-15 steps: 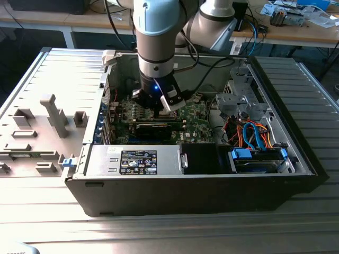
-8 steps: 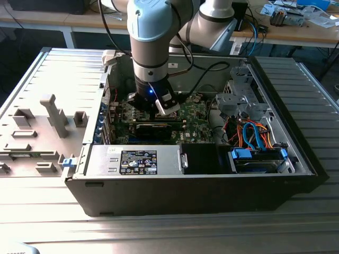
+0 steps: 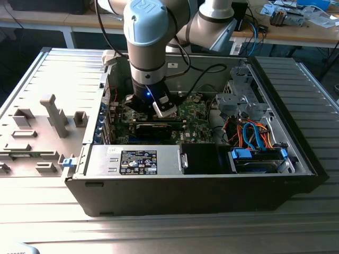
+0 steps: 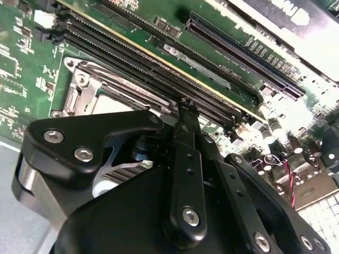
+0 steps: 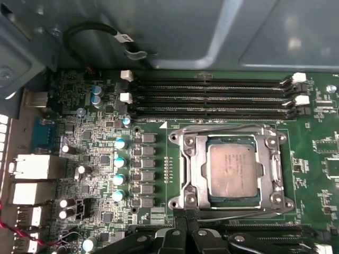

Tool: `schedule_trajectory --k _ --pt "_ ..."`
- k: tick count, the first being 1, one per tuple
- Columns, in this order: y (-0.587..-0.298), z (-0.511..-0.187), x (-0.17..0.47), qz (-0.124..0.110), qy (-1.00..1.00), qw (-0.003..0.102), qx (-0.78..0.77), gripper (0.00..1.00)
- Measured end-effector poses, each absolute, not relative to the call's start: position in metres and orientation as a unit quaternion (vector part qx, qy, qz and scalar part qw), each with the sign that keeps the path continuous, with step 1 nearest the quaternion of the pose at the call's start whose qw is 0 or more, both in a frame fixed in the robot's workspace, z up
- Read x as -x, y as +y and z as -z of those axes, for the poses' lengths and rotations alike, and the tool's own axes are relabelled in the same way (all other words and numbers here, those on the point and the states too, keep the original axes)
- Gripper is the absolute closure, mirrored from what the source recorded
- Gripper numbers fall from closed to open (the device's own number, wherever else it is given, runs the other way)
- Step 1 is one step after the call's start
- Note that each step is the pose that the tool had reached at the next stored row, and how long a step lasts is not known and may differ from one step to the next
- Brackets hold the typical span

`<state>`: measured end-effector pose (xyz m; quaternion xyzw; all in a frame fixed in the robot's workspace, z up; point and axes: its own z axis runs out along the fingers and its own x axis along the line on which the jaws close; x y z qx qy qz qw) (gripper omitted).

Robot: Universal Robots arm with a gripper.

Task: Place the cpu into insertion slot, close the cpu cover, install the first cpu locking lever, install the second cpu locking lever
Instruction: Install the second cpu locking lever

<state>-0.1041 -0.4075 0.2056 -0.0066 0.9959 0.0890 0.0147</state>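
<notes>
The cpu, a silvery square chip, sits in the insertion slot on the green motherboard. The silver cpu cover lies flat around it, and the chip shows through the cover's window. One thin wire lever runs along the socket's side nearest the memory slots. A second lever runs along the opposite side. My gripper is shut, and its black fingertips rest at the end of that second lever, just off the socket's corner. The exterior view shows the gripper low inside the open computer case.
Long black memory slots lie beside the socket, and card slots run further off. A row of capacitors stands nearby. A labelled silver power supply and a drive bay with blue cables fill the case's front. Grey fixtures stand at the exterior view's left.
</notes>
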Motion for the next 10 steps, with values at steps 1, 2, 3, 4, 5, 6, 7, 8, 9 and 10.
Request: schedule_trajectory --k 1,2,3,4,5,6,7,8,9,10 --pt "-0.4075 -0.2049 0.1051 -0.092 0.996 0.014 0.01 0.89" --pt "-0.4075 -0.2046 0.1061 -0.094 0.995 0.014 0.015 0.89" --pt "-0.4075 -0.2046 0.1061 -0.094 0.995 0.014 0.019 0.89" --pt "-0.4075 -0.2046 0.1062 -0.094 0.995 0.013 0.024 0.89" --pt "-0.4075 -0.2046 0.1062 -0.094 0.995 0.012 0.03 0.89" --pt "-0.4076 -0.2046 0.1063 -0.094 0.995 0.012 0.034 0.89" --pt "-0.4076 -0.2045 0.1063 -0.095 0.995 0.012 0.038 0.89" --pt "-0.4075 -0.2044 0.1062 -0.095 0.994 0.011 0.043 0.89" --pt "-0.4075 -0.2042 0.1062 -0.095 0.994 0.011 0.049 0.89" --pt "-0.4075 -0.2042 0.1062 -0.095 0.994 0.01 0.055 0.89"
